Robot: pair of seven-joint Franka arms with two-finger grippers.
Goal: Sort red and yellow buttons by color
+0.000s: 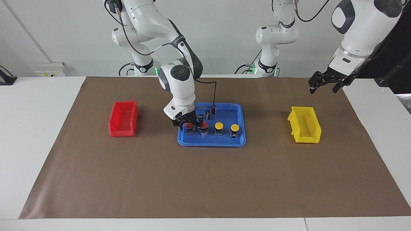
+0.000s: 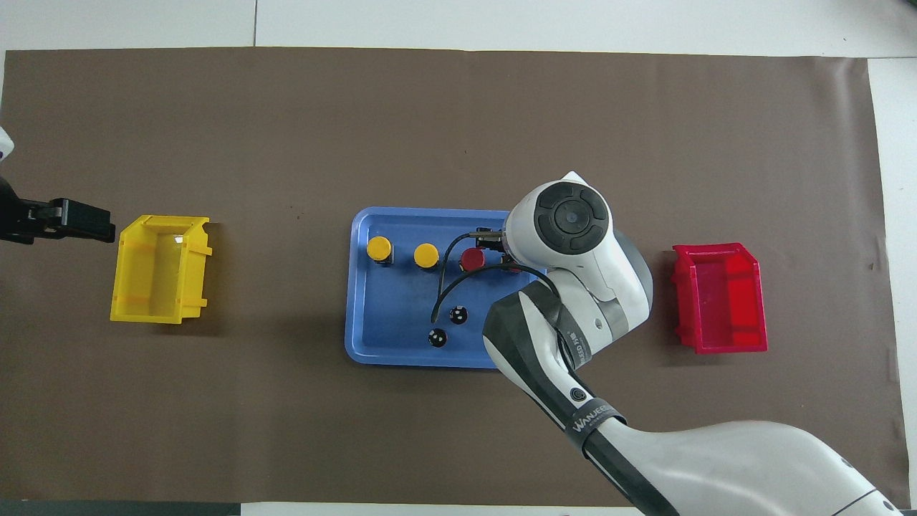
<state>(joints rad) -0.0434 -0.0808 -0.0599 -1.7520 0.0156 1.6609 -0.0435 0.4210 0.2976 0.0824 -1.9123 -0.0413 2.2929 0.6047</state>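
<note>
Four buttons stand in a row in the blue tray. The two yellow buttons also show in the overhead view. One red button stands beside them. The other red button is at the row's end toward the right arm's end of the table. My right gripper is lowered over it, open, with a finger on each side. In the overhead view my right arm hides that button. My left gripper is open and is moving, raised beside the yellow bin.
A red bin stands toward the right arm's end of the table, and a yellow bin toward the left arm's end. Two small dark cylinders stand in the tray, nearer to the robots than the buttons.
</note>
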